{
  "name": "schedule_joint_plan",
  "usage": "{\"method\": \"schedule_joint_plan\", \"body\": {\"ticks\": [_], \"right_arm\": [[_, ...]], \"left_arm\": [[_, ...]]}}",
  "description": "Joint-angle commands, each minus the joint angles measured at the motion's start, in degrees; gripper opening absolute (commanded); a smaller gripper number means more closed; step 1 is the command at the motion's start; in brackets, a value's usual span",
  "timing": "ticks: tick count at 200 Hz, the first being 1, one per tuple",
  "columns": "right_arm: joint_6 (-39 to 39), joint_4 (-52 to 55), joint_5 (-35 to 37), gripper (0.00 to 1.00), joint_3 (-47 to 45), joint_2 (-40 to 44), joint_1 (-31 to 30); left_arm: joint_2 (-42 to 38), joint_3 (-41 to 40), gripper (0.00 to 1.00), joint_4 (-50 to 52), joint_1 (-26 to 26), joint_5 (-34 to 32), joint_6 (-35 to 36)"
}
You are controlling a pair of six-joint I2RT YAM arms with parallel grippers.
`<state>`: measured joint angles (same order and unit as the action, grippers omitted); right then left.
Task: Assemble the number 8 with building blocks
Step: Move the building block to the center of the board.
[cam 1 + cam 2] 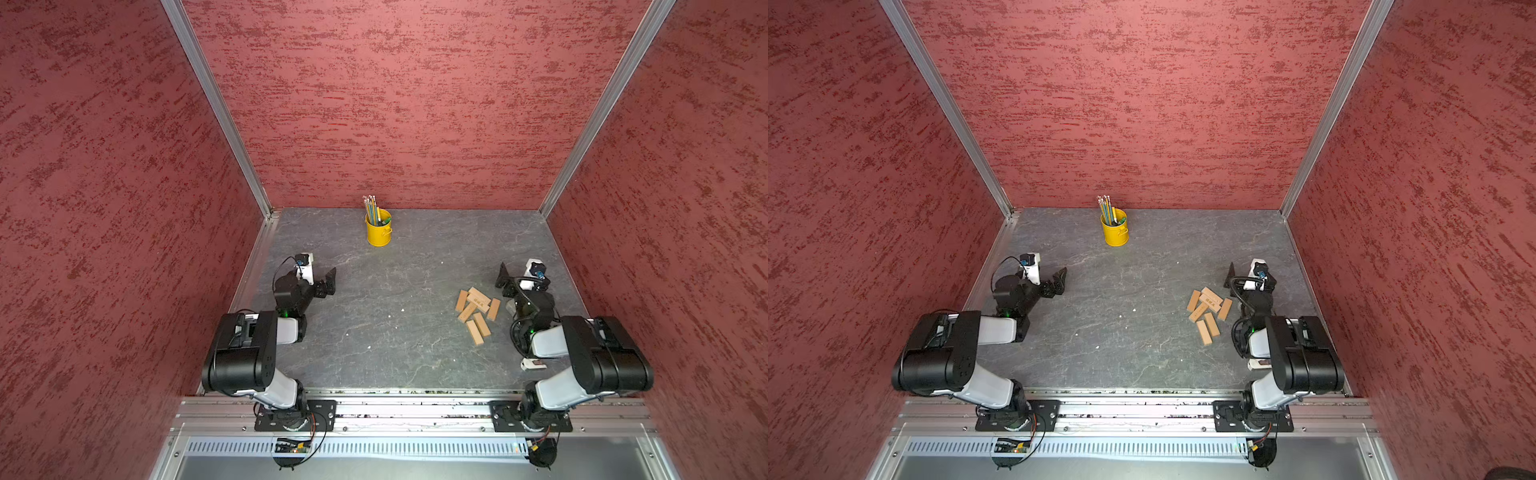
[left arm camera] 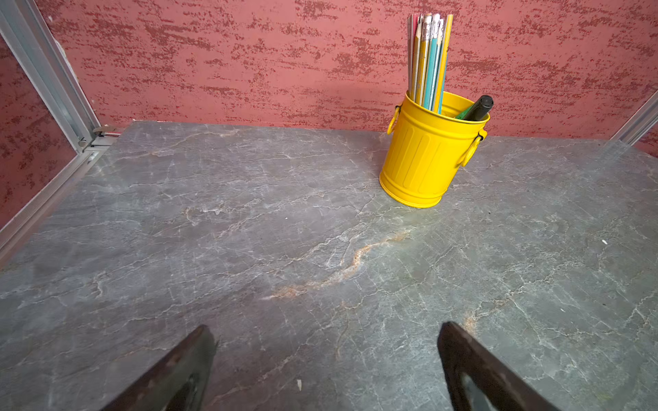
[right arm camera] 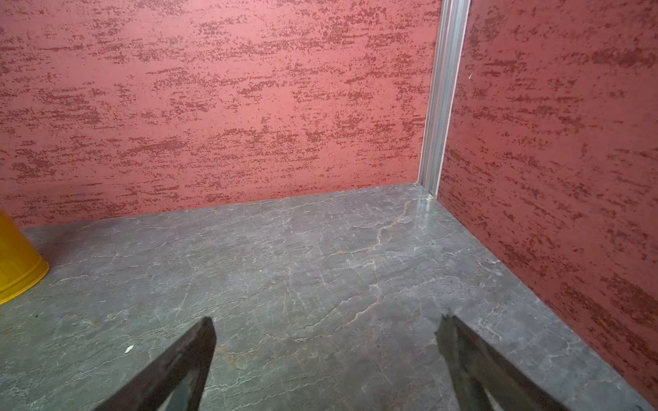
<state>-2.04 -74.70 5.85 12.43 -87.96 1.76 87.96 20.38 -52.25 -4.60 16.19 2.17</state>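
Observation:
Several light-tan building blocks (image 1: pixel 478 296) (image 1: pixel 1210 297) lie in a loose heap on the right of the grey table (image 1: pixel 374 324), some crossing one another. The number 8 is not in view. My right gripper (image 1: pixel 503 276) (image 3: pixel 325 331) stands open just behind and to the right of the heap, nothing between its fingers. At the table's left side my left gripper (image 1: pixel 330 282) (image 2: pixel 325 338) is open and empty, far from the blocks. Neither wrist view shows the blocks.
A yellow bucket (image 1: pixel 379 232) (image 2: pixel 423 160) holding pencils and a marker stands at the back middle, near the red wall. Red walls close in the table on three sides. A small white object (image 1: pixel 533 364) lies by the right arm's base.

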Motion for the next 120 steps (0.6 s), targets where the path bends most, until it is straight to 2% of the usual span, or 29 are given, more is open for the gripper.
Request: {"method": "schedule_joint_plan", "body": {"ticks": [1,120], "right_arm": [[0.43,-0.24,-0.86,0.99,0.24,-0.19,0.14],[0.41,-0.12,-0.93,0.99,0.24,-0.06,0.25]], "left_arm": [[-0.11,0.80,0.99,0.13,0.03,-0.53,0.00],[-0.05,0.89,0.99,0.14,-0.37,0.02,-0.26]]}}
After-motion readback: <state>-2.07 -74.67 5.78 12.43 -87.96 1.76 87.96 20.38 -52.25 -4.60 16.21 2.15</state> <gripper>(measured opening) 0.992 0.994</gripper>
